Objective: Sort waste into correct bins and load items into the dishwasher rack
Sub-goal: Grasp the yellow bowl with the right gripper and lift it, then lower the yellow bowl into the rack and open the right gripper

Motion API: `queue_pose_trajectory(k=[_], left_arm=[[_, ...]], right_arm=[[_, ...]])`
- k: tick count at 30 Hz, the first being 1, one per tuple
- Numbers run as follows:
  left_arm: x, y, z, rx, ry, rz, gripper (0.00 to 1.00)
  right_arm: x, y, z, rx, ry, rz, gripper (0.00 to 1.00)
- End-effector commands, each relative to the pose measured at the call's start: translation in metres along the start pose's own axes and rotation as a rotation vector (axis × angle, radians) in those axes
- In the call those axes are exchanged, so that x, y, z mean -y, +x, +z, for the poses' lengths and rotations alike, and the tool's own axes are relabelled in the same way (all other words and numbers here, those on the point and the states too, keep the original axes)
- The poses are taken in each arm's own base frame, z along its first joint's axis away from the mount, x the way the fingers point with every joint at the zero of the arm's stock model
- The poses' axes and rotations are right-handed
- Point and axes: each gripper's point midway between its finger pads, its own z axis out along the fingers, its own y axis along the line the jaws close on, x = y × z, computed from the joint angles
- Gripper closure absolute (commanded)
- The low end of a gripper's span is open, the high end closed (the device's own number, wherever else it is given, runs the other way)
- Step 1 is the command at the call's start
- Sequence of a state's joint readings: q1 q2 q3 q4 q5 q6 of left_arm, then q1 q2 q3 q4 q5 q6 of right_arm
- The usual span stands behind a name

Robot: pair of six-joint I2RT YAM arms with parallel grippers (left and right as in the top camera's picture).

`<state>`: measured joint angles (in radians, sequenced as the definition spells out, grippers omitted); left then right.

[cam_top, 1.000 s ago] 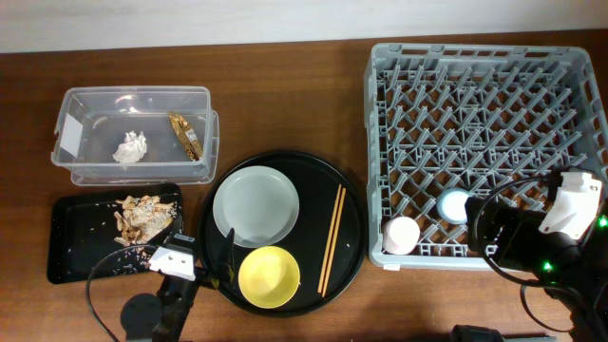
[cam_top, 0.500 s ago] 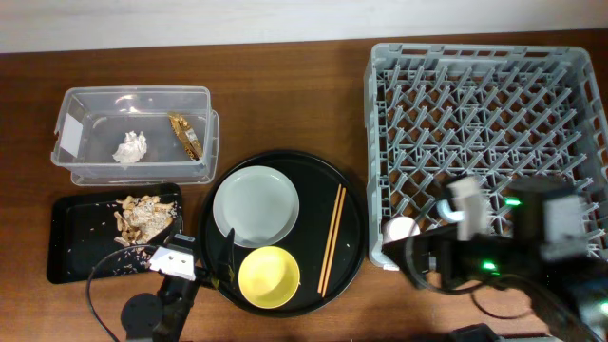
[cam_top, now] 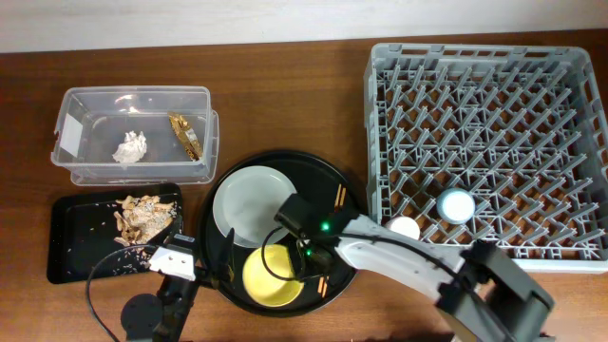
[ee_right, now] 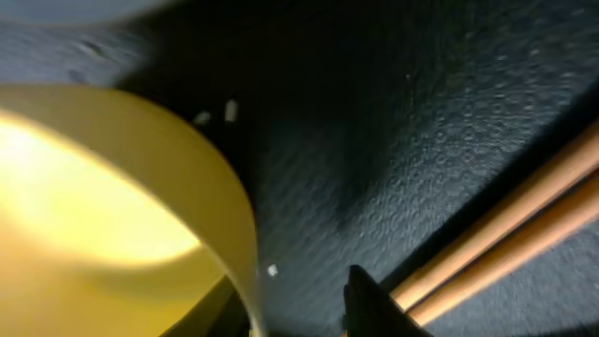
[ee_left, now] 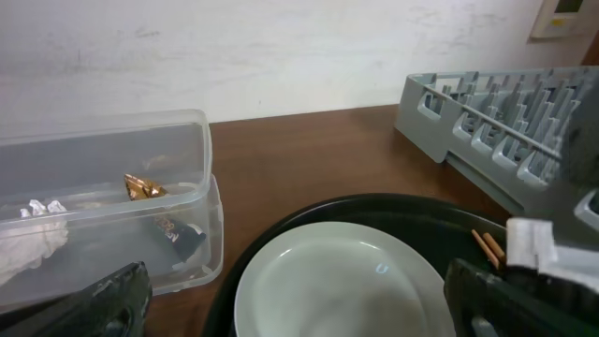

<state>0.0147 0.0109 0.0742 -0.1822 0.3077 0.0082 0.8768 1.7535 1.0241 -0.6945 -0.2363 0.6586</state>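
right pincer [cam_top: 304, 255]: at the rim of the yellow bowl [cam_top: 266, 277] on the round black tray [cam_top: 318, 180], likely for a rim grip; partly open.
left pincer [ee_left: 309, 304]: spread wide, empty.

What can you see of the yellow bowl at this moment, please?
The yellow bowl is round, plain and plastic-looking, standing upright with nothing visible inside. It sits at the front of the round black tray, just in front of the pale-grey plate. The right claw hangs over its right rim; whether they touch cannot be told.
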Motion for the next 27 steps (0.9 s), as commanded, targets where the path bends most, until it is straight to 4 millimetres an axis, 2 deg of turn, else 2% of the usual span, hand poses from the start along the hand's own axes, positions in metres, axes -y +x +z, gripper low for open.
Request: queue_pose_trajectory(k=[1, 2, 3, 4, 6, 8, 9, 10, 12, 13, 14, 16, 17, 19, 21, 24, 27], left_arm=[[0.0, 0.005, 0.001, -0.007, 0.005, 0.013, 0.01], [0.0, 0.005, 0.001, -0.007, 0.005, 0.013, 0.01], [0.0, 0.005, 0.001, -0.007, 0.005, 0.013, 0.01], [0.0, 0.005, 0.001, -0.007, 0.005, 0.013, 0.01], [0.0, 0.005, 0.001, -0.007, 0.005, 0.012, 0.01], [0.0, 0.005, 0.001, -0.007, 0.005, 0.013, 0.01], [0.0, 0.005, 0.001, -0.007, 0.005, 0.013, 0.01], [0.0, 0.005, 0.001, -0.007, 0.005, 0.013, 0.01], [0.0, 0.005, 0.001, -0.007, 0.005, 0.013, 0.01], [0.0, 0.005, 0.001, -0.007, 0.005, 0.012, 0.01], [0.0, 0.005, 0.001, -0.007, 0.005, 0.013, 0.01], [0.0, 0.005, 0.001, -0.007, 0.005, 0.013, 0.01], [0.0, 0.005, 0.001, -0.007, 0.005, 0.013, 0.01], [0.0, 0.005, 0.001, -0.007, 0.005, 0.012, 0.01], [0.0, 0.005, 0.001, -0.007, 0.005, 0.013, 0.01], [0.0, 0.005, 0.001, -0.007, 0.005, 0.012, 0.01], [0.0, 0.005, 0.001, -0.007, 0.005, 0.012, 0.01]], right_arm=[[0.001, 0.001, 0.001, -0.005, -0.003, 0.01, 0.85], [-0.001, 0.0, -0.002, 0.004, -0.008, 0.009, 0.93], [0.001, -0.002, -0.006, 0.016, -0.006, 0.01, 0.96], [0.005, -0.006, -0.02, 0.054, 0.005, 0.017, 0.96], [0.022, -0.018, -0.061, 0.17, 0.057, 0.044, 0.96], [0.048, -0.033, -0.115, 0.342, 0.146, 0.088, 0.96], [0.068, -0.042, -0.155, 0.481, 0.206, 0.131, 0.96], [0.102, -0.052, -0.205, 0.674, 0.32, 0.208, 0.96], [0.157, -0.052, -0.273, 0.928, 0.543, 0.354, 0.96], [0.173, -0.049, -0.292, 0.991, 0.62, 0.403, 0.96], [0.207, -0.037, -0.327, 1.093, 0.809, 0.512, 0.96], [0.242, -0.025, -0.355, 1.143, 1.063, 0.622, 0.96], [0.257, -0.024, -0.359, 1.122, 1.168, 0.66, 0.96], [0.283, -0.036, -0.342, 1.007, 1.277, 0.672, 0.96], [0.307, -0.057, -0.325, 0.858, 1.409, 0.605, 0.96], [0.33, -0.08, -0.314, 0.697, 1.594, 0.512, 0.96], [0.343, -0.095, -0.301, 0.607, 1.643, 0.46, 0.96]])
